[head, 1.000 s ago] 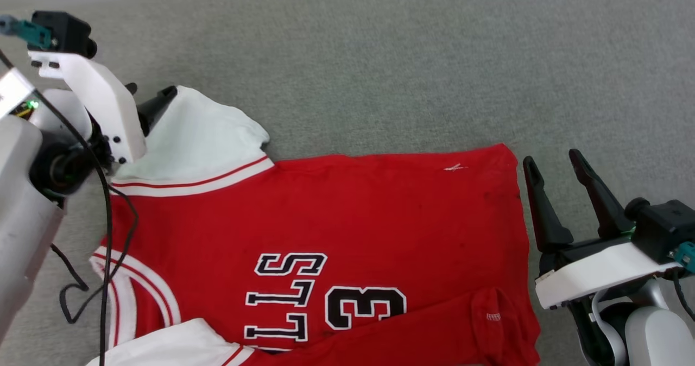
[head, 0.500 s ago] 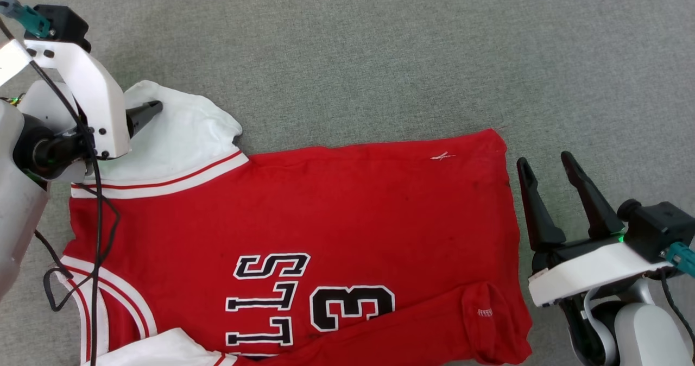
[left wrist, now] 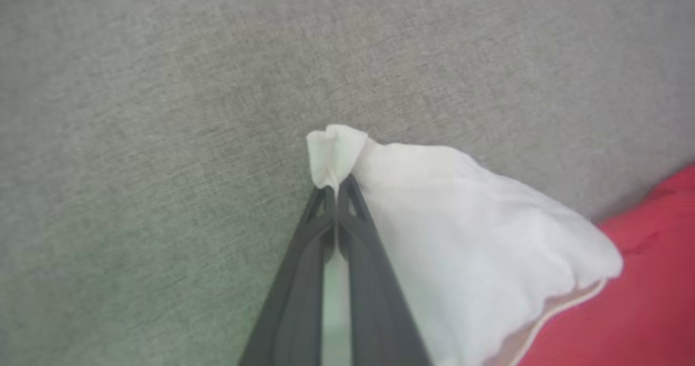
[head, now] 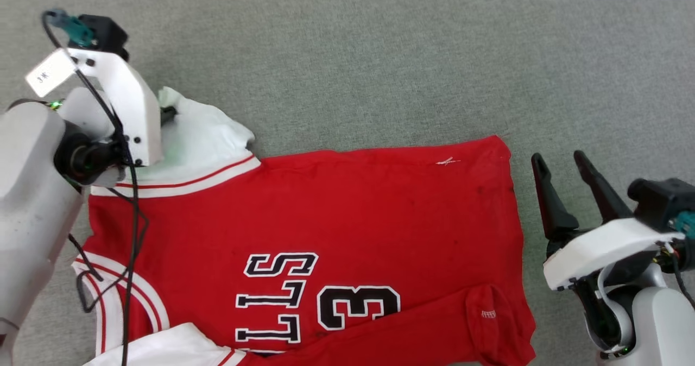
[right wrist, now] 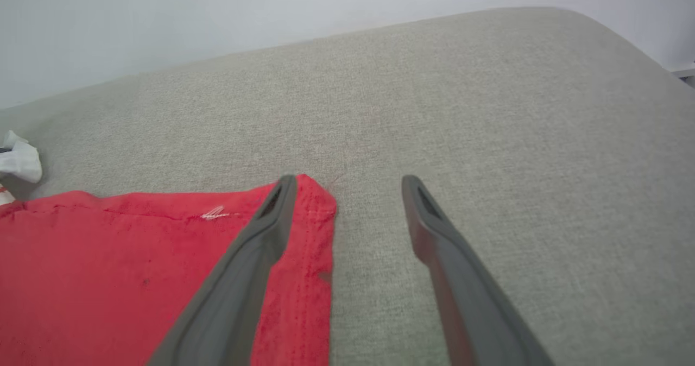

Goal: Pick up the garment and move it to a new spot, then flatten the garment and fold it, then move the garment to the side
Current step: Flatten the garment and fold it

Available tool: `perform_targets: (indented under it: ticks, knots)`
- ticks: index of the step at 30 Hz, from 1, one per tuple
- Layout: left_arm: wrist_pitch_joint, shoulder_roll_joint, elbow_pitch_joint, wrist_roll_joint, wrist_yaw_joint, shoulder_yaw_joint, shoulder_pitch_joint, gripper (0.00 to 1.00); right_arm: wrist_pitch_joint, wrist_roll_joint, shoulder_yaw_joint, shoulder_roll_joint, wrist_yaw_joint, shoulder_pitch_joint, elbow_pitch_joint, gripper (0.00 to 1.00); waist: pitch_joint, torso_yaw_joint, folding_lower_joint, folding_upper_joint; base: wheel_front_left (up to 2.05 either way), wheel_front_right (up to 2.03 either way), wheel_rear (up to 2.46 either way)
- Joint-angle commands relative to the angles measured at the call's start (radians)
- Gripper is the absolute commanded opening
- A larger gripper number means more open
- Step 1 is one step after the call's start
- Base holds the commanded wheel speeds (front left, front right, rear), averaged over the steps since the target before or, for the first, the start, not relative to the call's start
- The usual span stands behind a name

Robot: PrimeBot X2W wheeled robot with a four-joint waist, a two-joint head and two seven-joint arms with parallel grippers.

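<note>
The left gripper (head: 169, 114) is mostly hidden in the head view behind its own white bracket (head: 130, 111); only a dark stub of finger shows past it. The left wrist view settles the rest: the two fingers (left wrist: 355, 230) are pressed together, pinching the outer corner of the white sleeve (left wrist: 461, 235), and a small crumpled tuft of cloth pokes out beyond the tips. A black cable (head: 130, 235) droops from the arm across the collar end, covering a strip of it.

To the right of those fingers the red jersey (head: 353, 208) lies spread flat on the grey cloth surface (head: 380, 56); its lower edge is cut off by the bottom of the head view, as is the second sleeve (head: 174, 347), and part of the black lettering beside the number "3" (head: 358, 306) is hidden under a fold of the jersey; a strip of hem is folded over near that edge.

The right gripper (head: 559, 159) sits just beside the jersey's hem edge with its fingers spread wide and nothing between them; in the right wrist view one finger (right wrist: 255, 246) overlaps the jersey's far corner, and whether it touches the cloth cannot be told.

Beyond both sets of fingertips the grey surface is open; past the right fingers it ends in a rounded edge against a pale wall (right wrist: 217, 18).
</note>
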Motion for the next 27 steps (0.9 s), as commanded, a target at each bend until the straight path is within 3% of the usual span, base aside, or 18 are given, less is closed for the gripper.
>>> perform_targets:
  ticks: [1, 9, 13, 19, 27]
  knots:
    - [-0.009, 0.003, -0.001, 0.002, -0.002, 0.003, 0.008, 0.00, 0.035, -0.002, 0.000, 0.002, -0.001, -0.010, 0.011, 1.00, -0.018, 0.014, 0.0000, 0.0000, 0.00, 0.00, 0.00]
    - [-0.054, -0.003, -0.069, -0.002, 0.006, 0.012, 0.029, 0.00, 0.403, 0.015, 0.005, -0.042, -0.001, -0.065, 0.038, 1.00, -0.058, 0.074, 0.0000, 0.0000, 0.00, 0.00, 0.00]
    - [-0.074, 0.002, -0.126, 0.004, 0.010, 0.014, 0.037, 0.00, 0.534, 0.024, -0.001, -0.078, -0.001, -0.110, 0.056, 1.00, -0.054, 0.106, 0.0000, 0.0000, 0.00, 0.00, 0.00]
    - [-0.095, 0.016, -0.202, 0.007, 0.020, 0.021, 0.046, 0.00, 0.621, 0.026, 0.004, -0.121, -0.001, -0.181, 0.121, 1.00, -0.027, 0.145, 0.0000, 0.0000, 0.00, 0.00, 0.00]
    - [-0.123, 0.028, -0.242, 0.000, 0.027, 0.032, 0.070, 0.00, 0.697, 0.049, 0.092, -0.138, -0.001, -0.221, 0.262, 1.00, -0.014, 0.167, 0.0000, 0.0000, 0.00, 0.00, 0.00]
